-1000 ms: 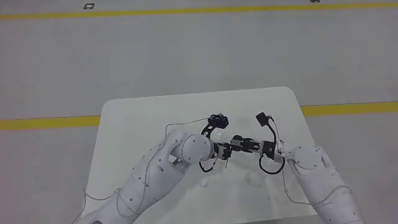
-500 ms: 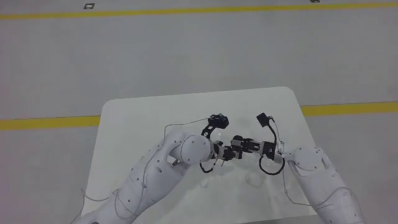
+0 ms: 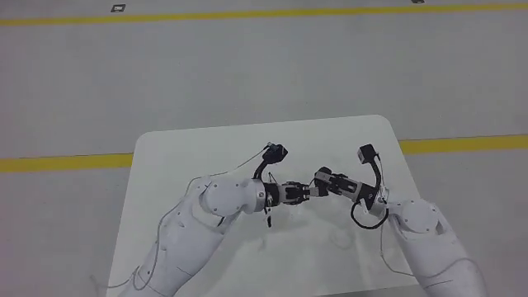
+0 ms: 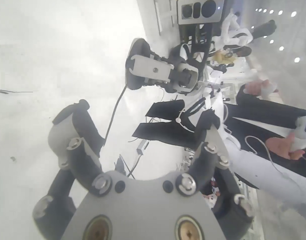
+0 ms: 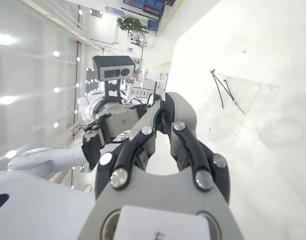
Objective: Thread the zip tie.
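Standing by, I see both arms meeting over the middle of the white round-cornered surface, their tips facing each other. The right tool has its two fingers pinched almost together on one end of a thin black plastic zip tie, caught right at the fingertips (from its own wrist view the gap between the pads is barely a slit). From there the strap trails away between the fingers of the left tool, which stands wide open with nothing in its grip. Whether the strap brushes either left finger, I cannot tell. Off to one side on the surface lies a clear plastic bag, with a few spare black zip ties at its edge.
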{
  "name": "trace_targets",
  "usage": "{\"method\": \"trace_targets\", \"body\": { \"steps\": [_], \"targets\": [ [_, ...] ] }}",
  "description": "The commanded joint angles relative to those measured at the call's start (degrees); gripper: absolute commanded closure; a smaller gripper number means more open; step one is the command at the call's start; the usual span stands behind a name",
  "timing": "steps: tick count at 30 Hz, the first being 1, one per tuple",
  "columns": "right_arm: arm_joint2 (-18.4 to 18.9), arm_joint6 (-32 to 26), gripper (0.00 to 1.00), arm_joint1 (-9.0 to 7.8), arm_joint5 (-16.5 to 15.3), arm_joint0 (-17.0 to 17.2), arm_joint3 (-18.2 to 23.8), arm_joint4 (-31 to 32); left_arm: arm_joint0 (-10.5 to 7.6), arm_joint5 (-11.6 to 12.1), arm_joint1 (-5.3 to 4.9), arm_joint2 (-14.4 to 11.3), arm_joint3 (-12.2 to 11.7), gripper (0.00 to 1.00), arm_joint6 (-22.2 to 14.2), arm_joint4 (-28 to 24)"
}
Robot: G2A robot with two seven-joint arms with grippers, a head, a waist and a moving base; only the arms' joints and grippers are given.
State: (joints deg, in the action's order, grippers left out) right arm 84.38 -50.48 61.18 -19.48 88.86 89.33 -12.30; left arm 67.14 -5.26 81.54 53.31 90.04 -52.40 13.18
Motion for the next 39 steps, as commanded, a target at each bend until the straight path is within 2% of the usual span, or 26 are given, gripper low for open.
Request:
{"method": "trace_targets", "body": {
  "steps": [1,10,12,14,17,21,26,31,34,35,39],
  "targets": [
    [0.12,-0.32,1.00,0.11,0.00,0.09,0.12,-0.47,-0.08,0.39,-0.07,-0.10,-0.08,0.00,-0.20,0.10],
    [0.12,-0.32,1.00,0.11,0.00,0.09,0.12,-0.47,-0.08,0.39,-0.07,-0.10,-0.08,0.00,-0.20,0.10],
    [0.18,1.85,1.00,0.09,0.05,0.23,-0.46,1.73,0.10,0.63,-0.10,0.07,-0.01,0.00,0.84,0.01],
    [0.36,2.68,1.00,0.10,0.00,0.60,-1.31,1.44,1.19,1.99,-0.26,0.86,0.37,0.00,2.92,-2.31],
    [1.53,3.11,1.00,0.17,0.00,1.23,-1.83,-1.07,2.41,3.03,-0.81,2.05,1.17,0.00,3.94,-2.93],
    [3.21,2.55,1.00,0.69,0.00,2.18,-1.23,-6.36,4.23,4.98,-1.24,3.98,1.68,0.00,4.62,-9.21],
    [5.52,-0.61,1.00,2.03,0.00,3.21,-0.28,-12.36,6.06,8.32,-1.38,5.44,-0.29,0.00,6.03,-18.95],
    [7.04,-3.62,1.00,4.31,0.00,3.53,0.69,-15.04,6.76,13.01,-0.99,5.01,-4.34,0.00,7.71,-29.36],
    [7.20,-4.38,1.00,5.95,0.00,3.64,1.12,-15.25,6.38,14.87,-0.84,4.22,-6.25,0.00,9.38,-30.94],
    [7.18,-4.00,1.00,6.42,0.00,3.58,0.90,-14.22,5.88,15.19,-0.90,3.78,-6.58,0.00,9.16,-29.57],
    [7.18,-4.00,1.00,6.42,0.00,3.58,0.90,-14.22,5.88,15.19,-0.90,3.78,-6.58,0.00,9.16,-29.57]
  ]
}}
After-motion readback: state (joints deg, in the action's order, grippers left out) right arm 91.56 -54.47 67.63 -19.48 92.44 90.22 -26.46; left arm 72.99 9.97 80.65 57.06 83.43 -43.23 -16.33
